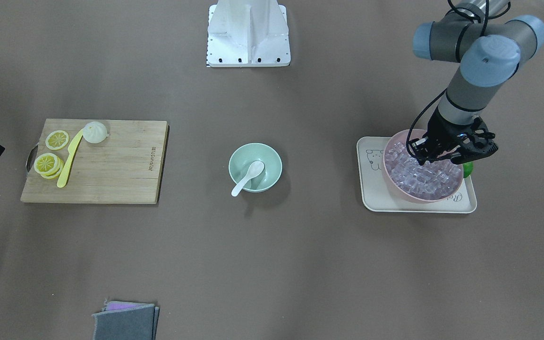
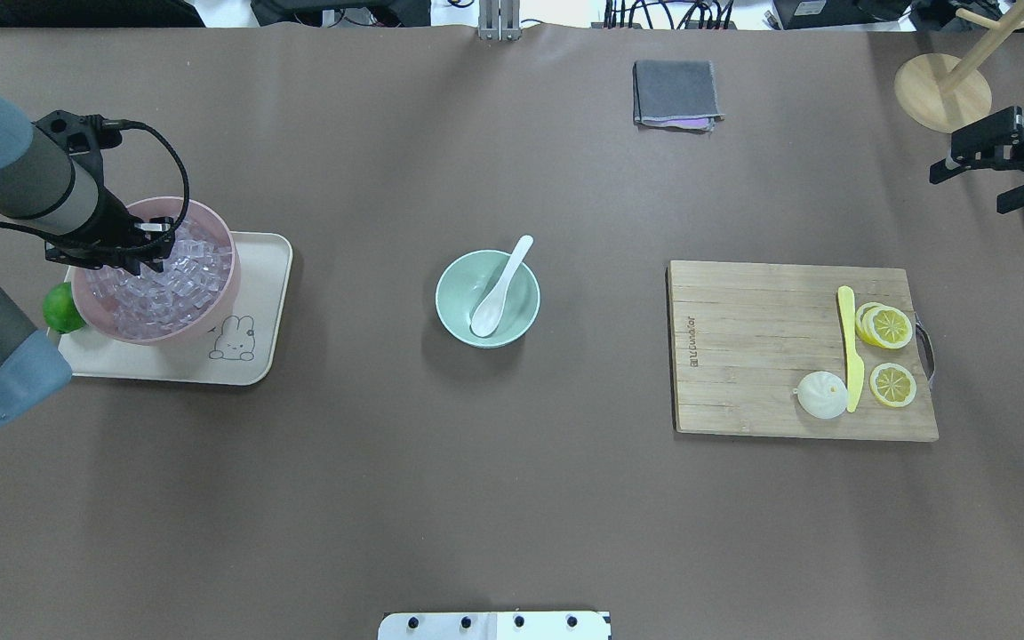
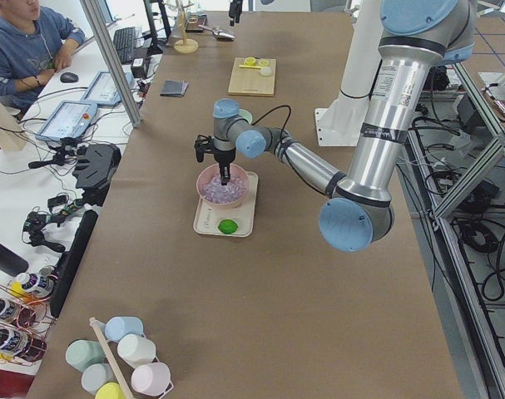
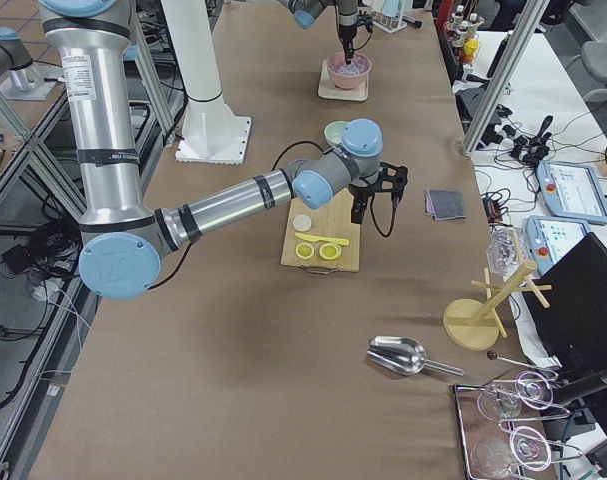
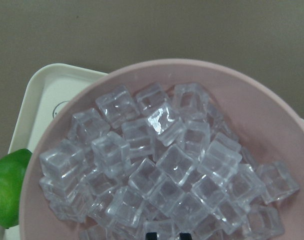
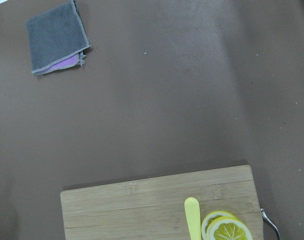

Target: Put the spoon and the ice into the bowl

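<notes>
The white spoon (image 1: pixel 248 177) lies in the mint-green bowl (image 1: pixel 272 163) at the table's middle, scoop inside and handle over the rim; the overhead view shows the spoon (image 2: pixel 499 293) and the bowl (image 2: pixel 459 289) too. Several clear ice cubes (image 5: pixel 167 122) fill a pink bowl (image 5: pixel 272 125). My left gripper (image 1: pixel 430 159) is just above that ice. In the left wrist view its fingertips (image 5: pixel 150 236) stand close together with nothing between them. My right gripper (image 2: pixel 965 187) is open and empty, high at the far right edge.
The pink bowl (image 2: pixel 228 267) stands on a cream tray (image 2: pixel 254 267) with a lime (image 2: pixel 60 307) beside it. A wooden cutting board (image 2: pixel 743 356) holds a yellow knife (image 2: pixel 850 347), lemon slices and a white bun. A folded grey cloth (image 2: pixel 674 93) lies at the far edge.
</notes>
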You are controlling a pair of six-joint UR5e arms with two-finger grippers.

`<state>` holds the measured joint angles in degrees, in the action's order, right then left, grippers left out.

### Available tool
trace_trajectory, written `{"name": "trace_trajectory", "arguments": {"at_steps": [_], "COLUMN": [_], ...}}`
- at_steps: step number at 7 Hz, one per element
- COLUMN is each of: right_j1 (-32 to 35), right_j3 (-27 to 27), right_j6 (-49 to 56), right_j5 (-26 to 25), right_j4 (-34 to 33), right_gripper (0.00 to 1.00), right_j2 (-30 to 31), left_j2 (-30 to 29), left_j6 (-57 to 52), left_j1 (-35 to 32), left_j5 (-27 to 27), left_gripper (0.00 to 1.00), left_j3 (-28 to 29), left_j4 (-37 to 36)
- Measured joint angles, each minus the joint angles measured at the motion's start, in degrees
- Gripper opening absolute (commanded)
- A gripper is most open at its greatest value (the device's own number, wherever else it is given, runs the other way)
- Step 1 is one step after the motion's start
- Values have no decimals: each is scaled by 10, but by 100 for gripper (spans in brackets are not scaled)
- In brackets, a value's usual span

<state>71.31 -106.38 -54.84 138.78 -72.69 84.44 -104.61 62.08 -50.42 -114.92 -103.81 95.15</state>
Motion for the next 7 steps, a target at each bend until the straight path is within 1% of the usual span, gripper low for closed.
{"name": "trace_trajectory", "arguments": {"at_steps": [1, 4, 6, 7], "right_j1": [1, 6, 27, 38], "right_j3": [0, -4, -6, -6], "right_j6": [0, 8, 65, 88], "right_j5": [0, 1, 5, 10], "right_j4": [0, 0, 0, -1], "right_gripper": [100, 100, 100, 100], "right_j2": [1, 11, 39, 50], "left_j2": [-1, -1, 1, 3], "left_j6": [0, 4, 4, 4], "left_j1": [0, 5, 16, 22], "left_j5": [0, -1, 1, 2], "left_gripper": [61, 59, 59, 56], "left_j3": [4, 8, 8, 9], "left_j4": [0, 2, 3, 3]}}
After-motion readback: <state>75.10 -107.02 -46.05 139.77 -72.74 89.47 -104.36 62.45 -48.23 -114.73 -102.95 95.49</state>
